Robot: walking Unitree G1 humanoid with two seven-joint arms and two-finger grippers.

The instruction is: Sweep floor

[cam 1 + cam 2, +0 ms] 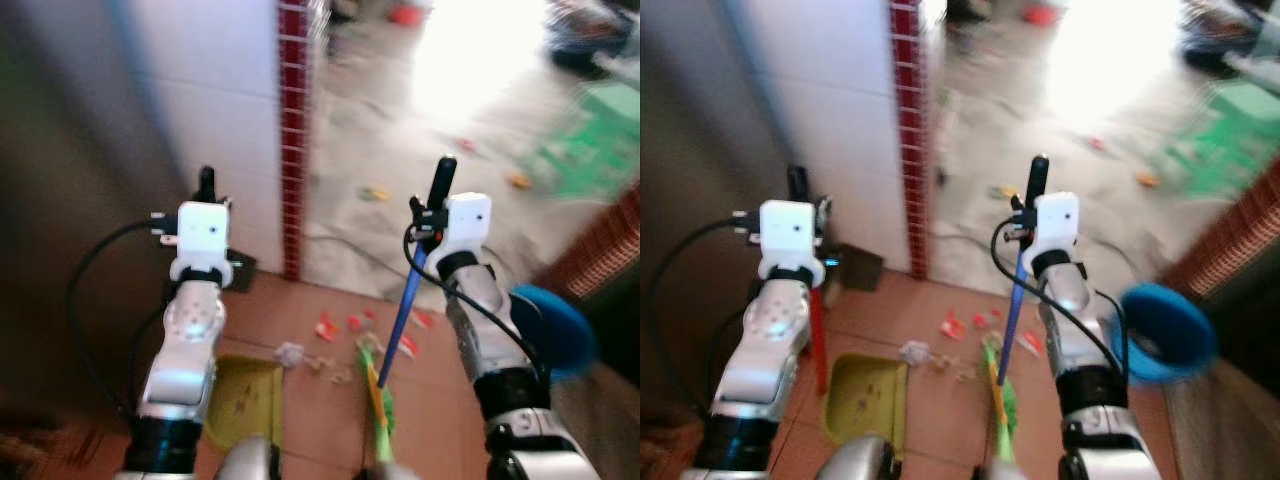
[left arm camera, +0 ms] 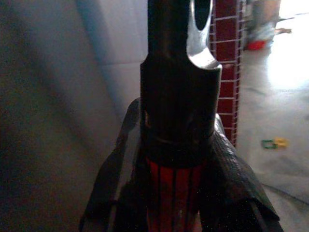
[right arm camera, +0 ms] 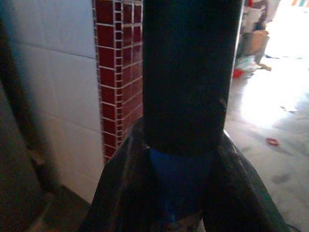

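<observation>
My left gripper [image 1: 205,192] is shut on the black-capped red handle [image 2: 176,193] of a yellow-green dustpan [image 1: 245,400], which rests on the brown tile floor below my left arm. My right gripper [image 1: 438,195] is shut on a broom's blue handle [image 1: 405,310], just under its black grip [image 3: 190,72]. The handle slants down to the green broom head [image 1: 378,395]. Red and white litter scraps [image 1: 325,328] lie on the tiles between dustpan and broom head. More small bits [image 1: 375,192] are scattered on the grey concrete beyond.
A white tiled wall with a dark red tile strip [image 1: 292,140] stands ahead on the left. A round blue basin [image 1: 552,330] sits close by my right arm, near a brick wall [image 1: 600,250]. Something green [image 1: 590,140] lies at the far right.
</observation>
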